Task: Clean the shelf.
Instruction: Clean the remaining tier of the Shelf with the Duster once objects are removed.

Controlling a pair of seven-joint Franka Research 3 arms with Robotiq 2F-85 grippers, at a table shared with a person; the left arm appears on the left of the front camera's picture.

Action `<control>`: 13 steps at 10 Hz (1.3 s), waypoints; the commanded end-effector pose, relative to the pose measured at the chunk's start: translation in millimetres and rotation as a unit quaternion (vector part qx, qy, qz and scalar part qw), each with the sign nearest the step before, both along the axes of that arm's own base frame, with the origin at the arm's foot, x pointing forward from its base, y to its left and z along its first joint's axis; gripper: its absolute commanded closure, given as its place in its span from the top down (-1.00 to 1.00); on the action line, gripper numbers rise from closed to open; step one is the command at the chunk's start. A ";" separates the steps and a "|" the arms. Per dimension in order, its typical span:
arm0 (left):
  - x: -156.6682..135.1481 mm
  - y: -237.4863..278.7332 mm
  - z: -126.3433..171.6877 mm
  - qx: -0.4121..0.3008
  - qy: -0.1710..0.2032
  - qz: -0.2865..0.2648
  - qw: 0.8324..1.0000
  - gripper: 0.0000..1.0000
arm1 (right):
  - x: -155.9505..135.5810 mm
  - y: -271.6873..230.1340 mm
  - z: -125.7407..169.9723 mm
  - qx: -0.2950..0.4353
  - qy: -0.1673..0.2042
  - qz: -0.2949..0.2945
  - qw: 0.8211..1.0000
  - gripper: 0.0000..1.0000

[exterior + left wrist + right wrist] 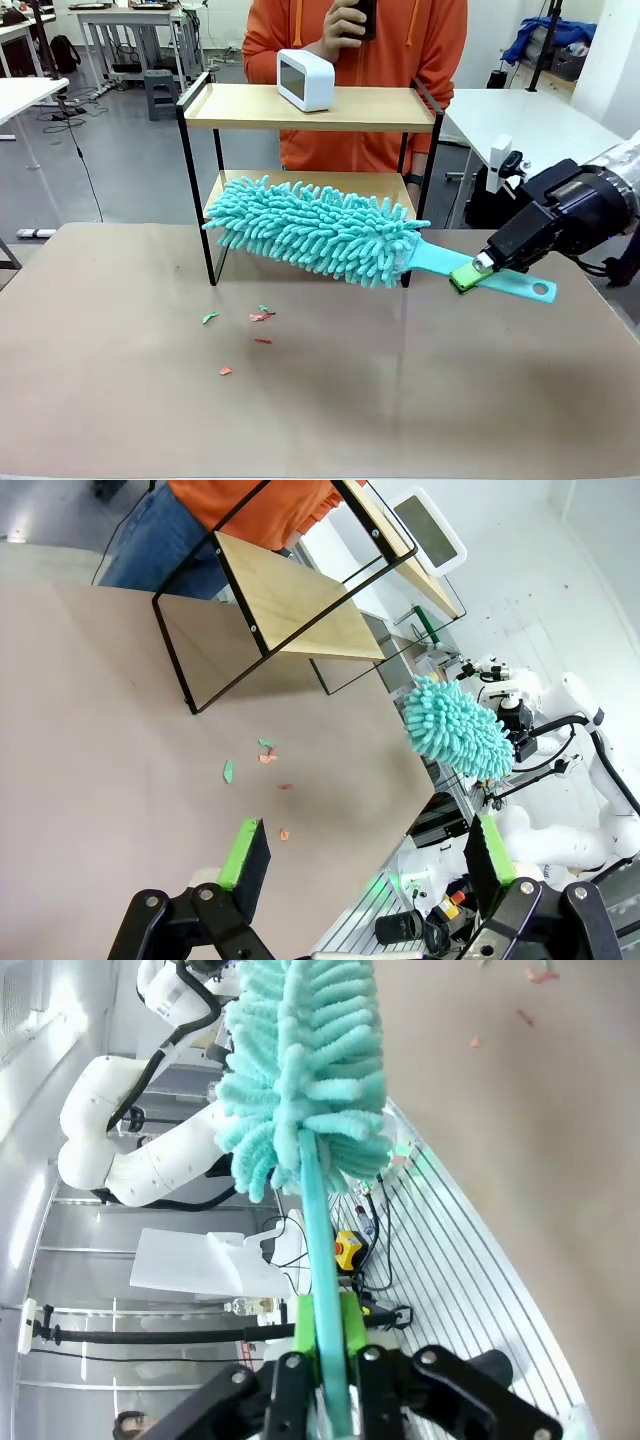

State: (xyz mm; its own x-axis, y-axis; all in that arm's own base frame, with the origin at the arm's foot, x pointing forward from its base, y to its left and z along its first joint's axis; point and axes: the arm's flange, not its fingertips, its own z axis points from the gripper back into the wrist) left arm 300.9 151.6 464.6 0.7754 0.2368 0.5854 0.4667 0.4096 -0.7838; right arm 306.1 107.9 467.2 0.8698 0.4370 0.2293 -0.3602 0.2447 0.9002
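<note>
The shelf (300,107) is a two-tier rack of light wood boards on a thin black frame, standing at the far side of the brown table (400,400). My right gripper (478,272) is shut on the teal handle of a fluffy teal duster (315,230), whose head hangs in the air in front of the lower board. In the right wrist view the handle (322,1260) runs up between my green pads to the duster head (305,1060). My left gripper (365,860) stands open above the table, nothing between its fingers. It sees the shelf (290,600) and the duster (455,730) farther off.
A white boxy device (305,78) sits on the shelf's top board. Small coloured scraps (258,318) lie on the table in front of the shelf. A person in an orange hoodie (350,40) stands behind the shelf, one hand raised holding a dark object.
</note>
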 end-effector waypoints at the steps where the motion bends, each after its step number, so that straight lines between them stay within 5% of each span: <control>1: 0.1 -1.8 1.6 -0.008 -0.015 0.000 1.000 1.00 | 6.0 -4.0 2.0 0.003 -0.012 0.013 1.000 -0.75; 4: 0.1 -1.8 1.6 -0.008 -0.015 0.000 1.000 1.00 | -19.3 -95.6 34.6 0.020 -0.015 -0.005 1.000 -0.75; 7: 0.1 -1.8 1.6 -0.008 -0.015 0.000 1.000 1.00 | -103.5 -222.3 66.9 -0.017 -0.026 -0.124 0.992 -0.75; 9: 0.1 -1.8 1.6 -0.008 -0.015 0.000 1.000 1.00 | -140.2 -268.0 63.5 -0.016 -0.022 -0.269 0.963 -0.75; 11: 0.1 -1.8 1.6 -0.008 -0.015 0.000 1.000 1.00 | -126.9 -269.4 36.1 -0.114 0.025 -0.416 0.902 -0.75; 12: 0.1 -1.8 1.6 -0.008 -0.015 0.000 1.000 1.00 | -106.2 -258.6 30.0 -0.159 -0.005 -0.456 0.876 -0.75; 13: 0.1 -1.8 1.6 -0.008 -0.015 0.000 1.000 1.00 | -152.3 -299.9 52.6 -0.063 -0.014 -0.349 0.935 -0.75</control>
State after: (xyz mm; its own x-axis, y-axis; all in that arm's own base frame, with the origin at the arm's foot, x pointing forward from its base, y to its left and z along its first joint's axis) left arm 301.0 151.6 464.4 0.7757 0.2370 0.5849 0.4663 0.4094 -0.7842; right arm 173.9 -186.7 503.1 0.9176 -0.3118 0.2465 0.0011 0.6221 0.7829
